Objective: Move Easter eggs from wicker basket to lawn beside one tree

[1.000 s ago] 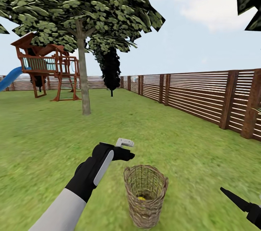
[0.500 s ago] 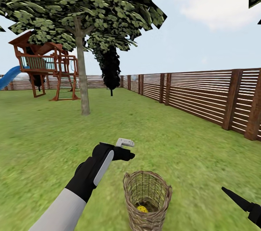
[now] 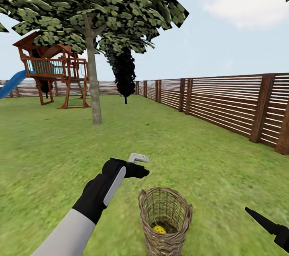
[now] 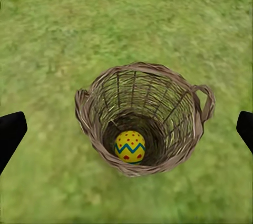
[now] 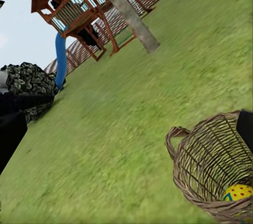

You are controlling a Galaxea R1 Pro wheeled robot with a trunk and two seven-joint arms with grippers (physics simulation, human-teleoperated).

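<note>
The wicker basket (image 3: 165, 220) stands upright on the lawn (image 3: 52, 147) close in front of me. One yellow Easter egg (image 4: 129, 146) with a blue zigzag and red dots lies on its bottom; it also shows as the egg (image 3: 159, 229) in the head view and as the egg (image 5: 238, 192) in the right wrist view. My left gripper (image 4: 126, 132) hangs open above the basket mouth, fingertips wide apart and holding nothing. My right gripper (image 5: 126, 129) is open beside the basket; one black finger (image 3: 261, 220) shows at the lower right. A tree (image 3: 94, 95) with a pale trunk stands further back on the left.
A brown slatted fence (image 3: 224, 103) runs along the right side and the back. A wooden playset (image 3: 56, 75) with a blue slide (image 3: 12, 83) stands behind the tree. A narrow dark tree (image 3: 125, 73) grows near the fence corner. Open grass lies between basket and tree.
The whole head view has shifted a little, so the camera moved. The basket now sits slightly lower and further right in the picture, and more of the egg inside shows. Both arms hold their pose.
</note>
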